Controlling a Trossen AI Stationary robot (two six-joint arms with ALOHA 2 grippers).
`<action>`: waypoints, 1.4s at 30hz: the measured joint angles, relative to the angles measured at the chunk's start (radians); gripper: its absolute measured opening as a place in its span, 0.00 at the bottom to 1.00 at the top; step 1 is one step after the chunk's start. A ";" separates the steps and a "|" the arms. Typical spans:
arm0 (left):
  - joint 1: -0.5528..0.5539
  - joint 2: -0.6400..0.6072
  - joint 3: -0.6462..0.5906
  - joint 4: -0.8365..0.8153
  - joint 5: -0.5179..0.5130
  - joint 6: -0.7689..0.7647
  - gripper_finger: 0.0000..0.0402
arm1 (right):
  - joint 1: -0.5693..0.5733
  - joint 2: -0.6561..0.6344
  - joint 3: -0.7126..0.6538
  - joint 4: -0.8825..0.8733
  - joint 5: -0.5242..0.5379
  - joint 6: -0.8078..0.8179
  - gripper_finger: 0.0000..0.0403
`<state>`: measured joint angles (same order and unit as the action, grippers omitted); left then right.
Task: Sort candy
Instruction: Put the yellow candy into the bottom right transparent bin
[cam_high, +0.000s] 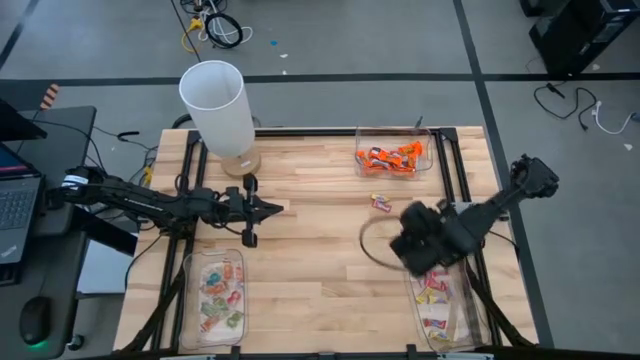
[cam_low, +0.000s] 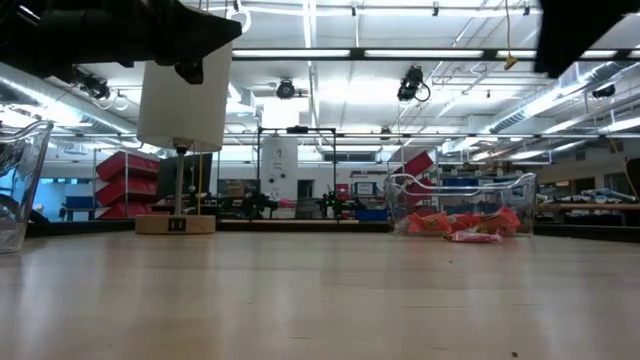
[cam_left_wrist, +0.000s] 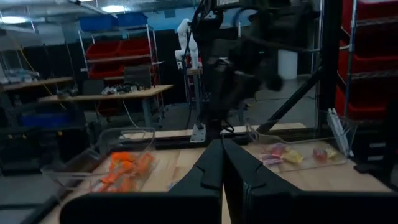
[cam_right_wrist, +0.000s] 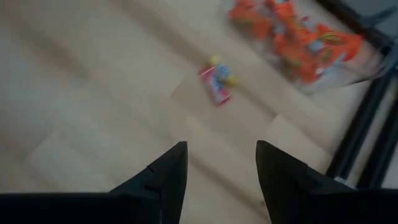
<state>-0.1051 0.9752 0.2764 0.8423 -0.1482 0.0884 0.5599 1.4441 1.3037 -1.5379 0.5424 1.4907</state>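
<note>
Two loose candies (cam_high: 381, 203), one pink-red and one yellow-and-blue, lie flat on the wooden table (cam_high: 310, 250); they also show in the right wrist view (cam_right_wrist: 217, 84) and the low view (cam_low: 475, 237). My right gripper (cam_right_wrist: 221, 146) hangs open and empty above the table, a little to the near right of those candies (cam_high: 412, 237), tilted down toward them. My left gripper (cam_high: 273, 208) waits at mid-left, shut and empty (cam_left_wrist: 221, 165), held level above the table. Orange candies fill the far right tray (cam_high: 392, 156).
A clear tray (cam_high: 215, 295) of green-and-pink candies stands at the near left, and another (cam_high: 442, 300) with pink-and-yellow ones at the near right, under my right arm. A white cylinder on a wooden base (cam_high: 220, 110) stands at the far left. Bare wood lies between the trays.
</note>
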 joint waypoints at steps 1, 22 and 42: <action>0.000 0.000 0.000 -0.001 0.000 -0.014 0.01 | -0.042 0.000 0.000 0.000 0.004 -0.009 0.44; 0.000 0.000 0.000 -0.040 -0.002 -0.065 0.01 | -0.536 0.090 0.000 0.475 -0.053 -0.473 0.43; 0.000 0.000 0.000 -0.064 -0.011 0.027 0.01 | -0.665 0.338 0.000 0.408 -0.243 -0.520 0.43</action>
<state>-0.1047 0.9756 0.2764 0.7788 -0.1593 0.1153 -0.1047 1.7821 1.3041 -1.1297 0.2996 0.9707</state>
